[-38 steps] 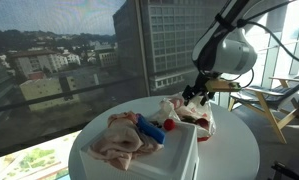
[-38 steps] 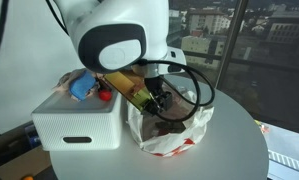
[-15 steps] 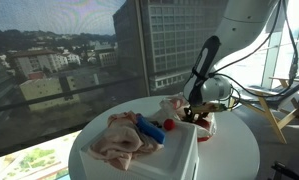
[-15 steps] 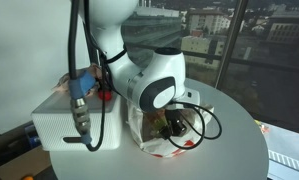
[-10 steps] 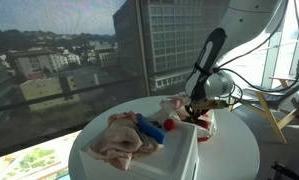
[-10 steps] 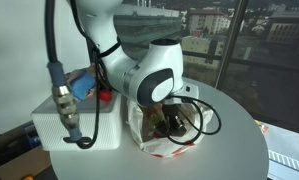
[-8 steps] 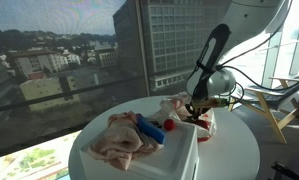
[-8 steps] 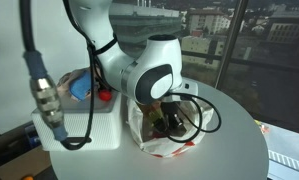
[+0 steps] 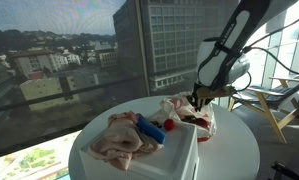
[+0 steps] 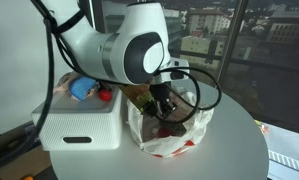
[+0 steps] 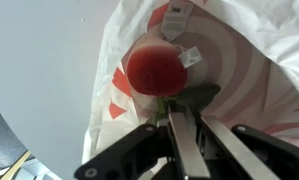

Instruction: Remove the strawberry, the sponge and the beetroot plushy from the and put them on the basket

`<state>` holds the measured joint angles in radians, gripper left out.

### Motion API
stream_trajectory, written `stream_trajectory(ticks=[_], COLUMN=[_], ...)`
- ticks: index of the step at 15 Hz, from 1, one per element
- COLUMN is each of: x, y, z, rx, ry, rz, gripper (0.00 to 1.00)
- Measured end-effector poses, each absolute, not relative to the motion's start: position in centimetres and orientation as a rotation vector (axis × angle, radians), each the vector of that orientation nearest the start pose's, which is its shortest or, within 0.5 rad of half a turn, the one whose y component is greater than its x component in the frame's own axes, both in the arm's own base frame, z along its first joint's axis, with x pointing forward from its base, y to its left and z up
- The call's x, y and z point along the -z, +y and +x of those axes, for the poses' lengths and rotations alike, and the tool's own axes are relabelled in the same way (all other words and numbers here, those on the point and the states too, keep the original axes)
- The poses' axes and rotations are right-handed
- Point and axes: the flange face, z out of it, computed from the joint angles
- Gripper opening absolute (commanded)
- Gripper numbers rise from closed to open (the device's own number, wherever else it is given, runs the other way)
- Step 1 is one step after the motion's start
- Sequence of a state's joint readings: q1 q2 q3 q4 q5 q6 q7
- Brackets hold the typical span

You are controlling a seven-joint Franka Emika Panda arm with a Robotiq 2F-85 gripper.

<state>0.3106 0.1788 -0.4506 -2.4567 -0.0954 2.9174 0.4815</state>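
A round white table (image 9: 234, 150), seen in both exterior views, carries a white rectangular box (image 9: 164, 155) towards one edge and, just beside that box, a crumpled white bag (image 9: 194, 118) with red markings.

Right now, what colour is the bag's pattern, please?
Red, on the white bag; wrist view.

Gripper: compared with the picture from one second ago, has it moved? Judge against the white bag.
Yes. The gripper has moved up relative to the white bag it reached into, with the red plush clamped by its green stem.
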Motion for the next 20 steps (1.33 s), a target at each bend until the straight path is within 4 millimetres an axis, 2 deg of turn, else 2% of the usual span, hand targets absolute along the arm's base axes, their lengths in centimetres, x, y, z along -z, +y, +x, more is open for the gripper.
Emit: stream_trajectory(ticks=[1, 3, 4, 5, 8, 12, 16, 17, 18, 20], x=[-27.3, -28.7, -28.9, -28.9, -27.8, -24.8, -21.1, -20.2, -19.4, -18.0], y=[-6.3, -5.8, -5.8, -5.8, -5.8, -6.4, -7.9, -8.3, -8.6, -9.1], z=[50.1, 49.1, 48.7, 48.4, 48.1, 48.7, 50.0, 50.4, 50.7, 51.3], rx=[0.506, 0.486, 0.451, 0.413, 0.342, 0.329, 0.385, 0.391, 0.394, 0.393], ry=[0.777, 0.758, 0.765, 0.77, 0.801, 0.818, 0.801, 0.797, 0.796, 0.789], rz=[-3.062, -3.068, -3.071, -3.078, -3.067, -3.048, -3.06, -3.066, -3.069, -3.078], gripper=[0.13, 0.37, 0.4, 0.47, 0.7, 1.0, 1.0, 0.75, 0.74, 0.58])
